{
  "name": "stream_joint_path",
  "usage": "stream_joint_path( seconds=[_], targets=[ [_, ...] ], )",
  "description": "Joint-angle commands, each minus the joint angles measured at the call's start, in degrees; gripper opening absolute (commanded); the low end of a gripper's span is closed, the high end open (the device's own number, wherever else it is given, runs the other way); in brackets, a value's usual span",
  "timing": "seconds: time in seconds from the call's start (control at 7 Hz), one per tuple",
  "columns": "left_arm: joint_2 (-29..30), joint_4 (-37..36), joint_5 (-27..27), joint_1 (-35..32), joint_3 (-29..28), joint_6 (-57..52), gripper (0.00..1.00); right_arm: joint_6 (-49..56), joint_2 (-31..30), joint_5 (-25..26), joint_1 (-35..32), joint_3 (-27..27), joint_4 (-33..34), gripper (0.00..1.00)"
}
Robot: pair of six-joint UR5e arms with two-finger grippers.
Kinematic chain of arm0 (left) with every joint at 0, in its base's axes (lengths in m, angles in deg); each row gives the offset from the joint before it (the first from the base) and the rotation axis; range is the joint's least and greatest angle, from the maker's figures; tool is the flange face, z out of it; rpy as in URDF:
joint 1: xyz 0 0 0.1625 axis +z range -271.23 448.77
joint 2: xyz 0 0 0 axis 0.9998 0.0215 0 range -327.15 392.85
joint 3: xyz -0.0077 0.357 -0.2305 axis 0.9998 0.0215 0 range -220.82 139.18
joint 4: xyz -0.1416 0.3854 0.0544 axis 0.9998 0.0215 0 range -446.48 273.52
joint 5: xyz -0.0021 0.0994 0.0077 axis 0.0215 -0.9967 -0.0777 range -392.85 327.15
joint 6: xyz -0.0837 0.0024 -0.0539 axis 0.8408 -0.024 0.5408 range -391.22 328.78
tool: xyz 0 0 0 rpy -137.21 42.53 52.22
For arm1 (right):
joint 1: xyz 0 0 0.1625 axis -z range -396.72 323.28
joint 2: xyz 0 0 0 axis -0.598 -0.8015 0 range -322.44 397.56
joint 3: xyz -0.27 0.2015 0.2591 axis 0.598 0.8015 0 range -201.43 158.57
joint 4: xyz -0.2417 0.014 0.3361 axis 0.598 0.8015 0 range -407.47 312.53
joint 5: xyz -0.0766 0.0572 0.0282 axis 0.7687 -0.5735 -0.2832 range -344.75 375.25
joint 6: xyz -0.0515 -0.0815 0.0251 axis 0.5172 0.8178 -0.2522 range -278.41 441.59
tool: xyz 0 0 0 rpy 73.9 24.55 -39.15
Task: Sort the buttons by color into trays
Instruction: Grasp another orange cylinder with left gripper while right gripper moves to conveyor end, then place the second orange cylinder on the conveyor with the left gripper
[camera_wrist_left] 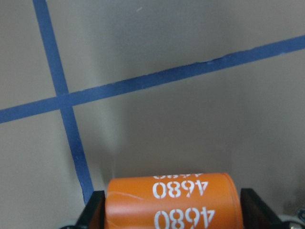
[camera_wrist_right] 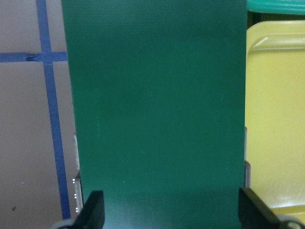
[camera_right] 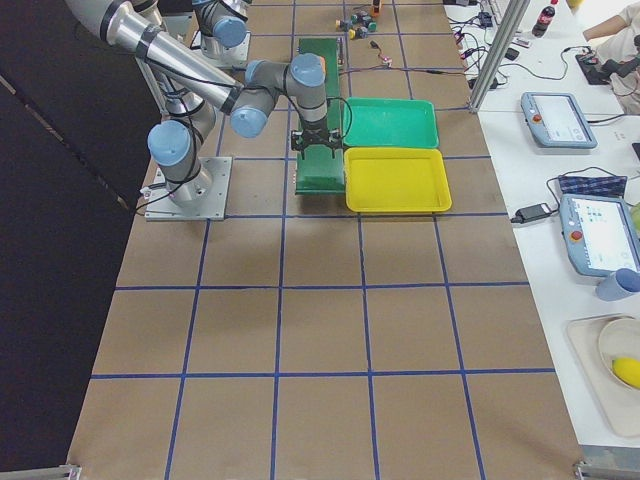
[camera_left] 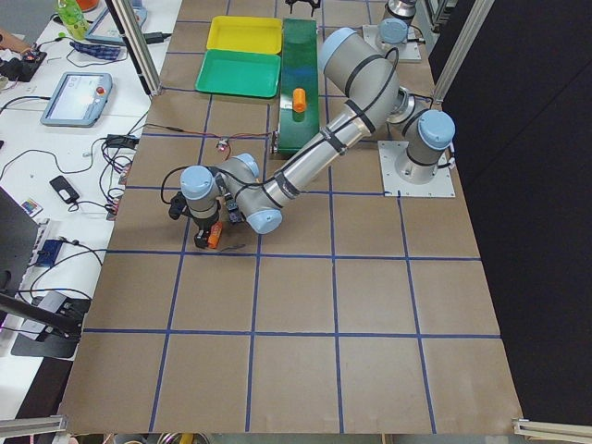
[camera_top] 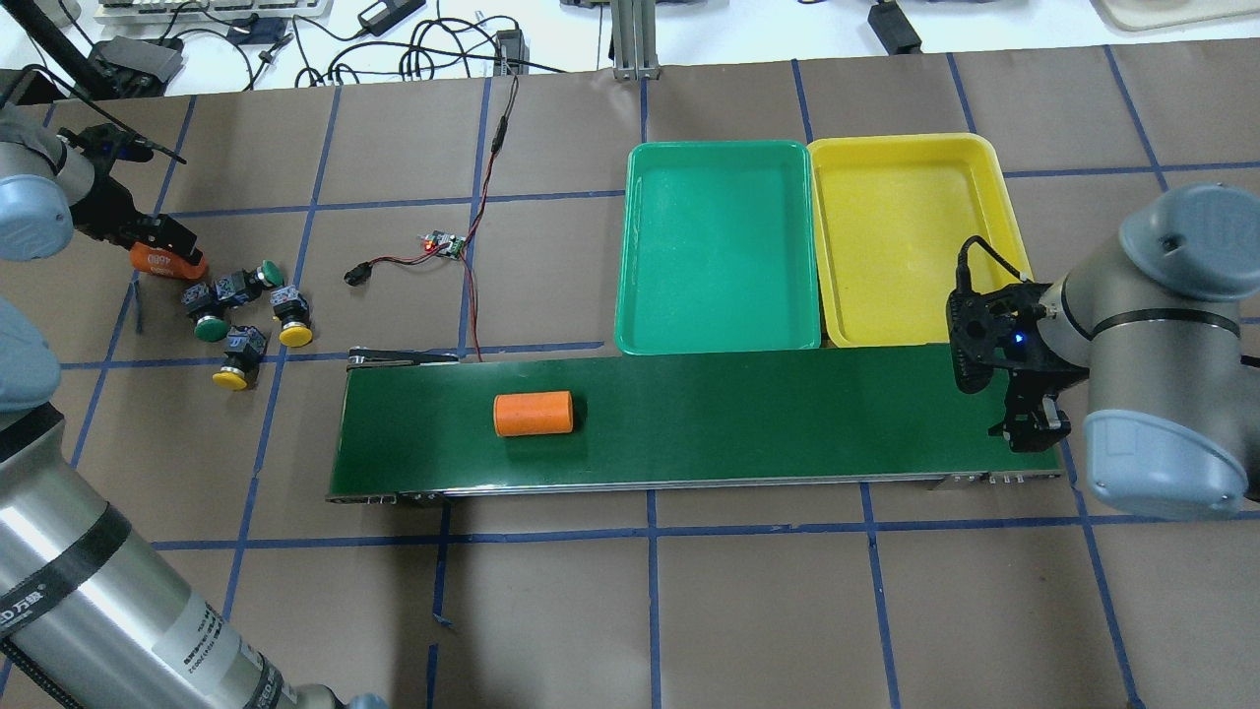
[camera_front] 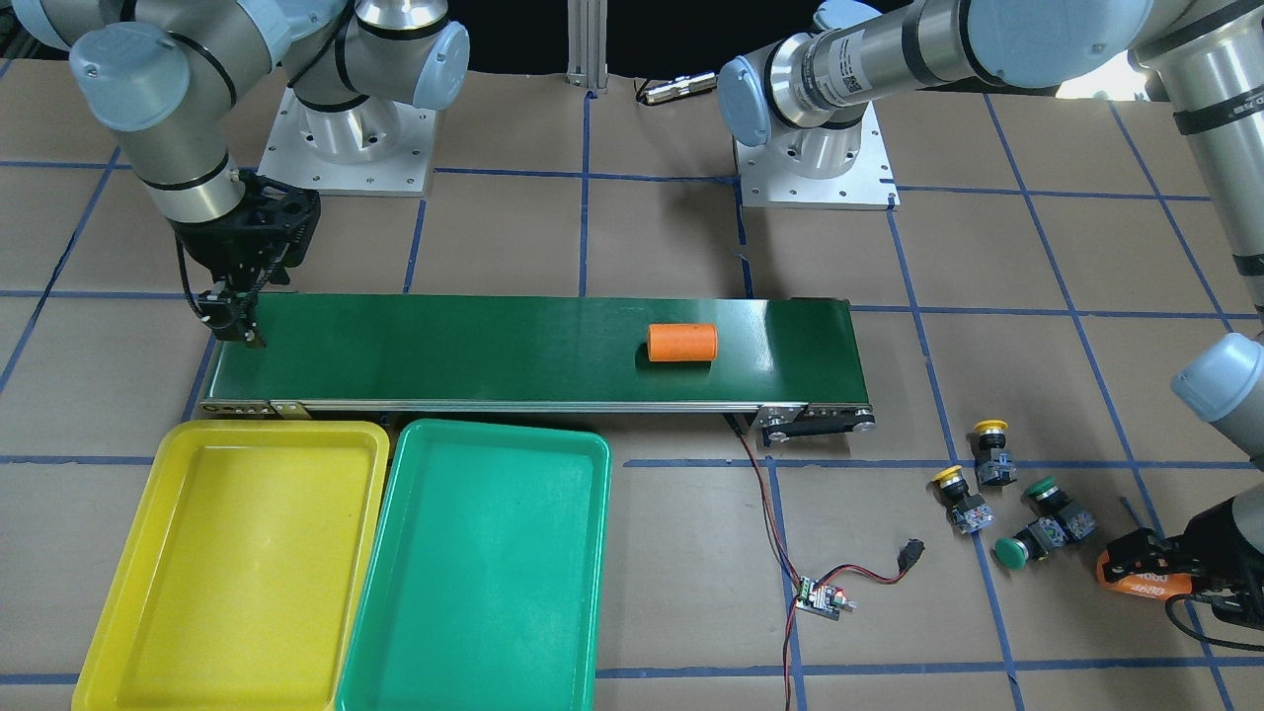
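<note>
- The left hand (camera_front: 1145, 573) is open around an orange cylinder marked 4680 (camera_wrist_left: 171, 200), one finger at each end. It is low over the counter (camera_front: 691, 197); whether the cylinder touches the counter I cannot tell.
- The four buttons lie in a loose cluster on the counter just beside that hand, none in a tray. There are two yellow-capped buttons (camera_front: 990, 449) (camera_front: 956, 494) and two green-capped buttons (camera_front: 1052, 506) (camera_front: 1017, 549).
- The right hand (camera_front: 242, 321) hangs over the far end of the conveyor belt (camera_front: 494, 346) from the buttons. Its fingers (camera_wrist_right: 93, 210) are spread wide and grip nothing.
- The yellow tray (camera_front: 237, 563) and the teal tray (camera_front: 484, 563) sit side by side, long edges touching, against the belt's edge near the right hand. Both are empty.
- A second orange cylinder (camera_front: 681, 343) lies on its side on the belt, toward the buttons' end.
- A small circuit board (camera_front: 820, 597) with red and black wires lies on the counter between the trays and the buttons.
</note>
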Motion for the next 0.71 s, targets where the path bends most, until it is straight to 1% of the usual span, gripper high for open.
stream_joint_path(
  seconds=[0.0, 0.14, 0.29, 0.43, 0.57],
  targets=[
    [-2.20, 4.07, 0.04, -0.09, -0.45, 0.78, 0.00, -0.19, 0.09, 0.12, -3.77, 0.10, 0.00, 1.00],
    [-5.26, 10.02, -0.49, -1.39, -0.54, 3.31, 0.00, -0.63, 0.27, -0.15, -3.87, -0.25, -0.18, 1.00],
    [-8.95, 16.25, -0.14, -3.50, -0.54, 9.51, 0.00, -0.81, 0.35, 0.02, -3.87, -0.25, -0.44, 1.00],
    [-14.12, 21.45, 0.21, -7.69, 0.85, 15.58, 0.00, -0.63, 0.44, -0.06, -3.87, -0.25, -0.44, 1.00],
    [-19.22, 27.51, 0.21, -11.74, 2.34, 24.17, 0.00, -0.02, 0.88, -0.15, -3.87, -0.25, -0.44, 1.00]
  ],
)
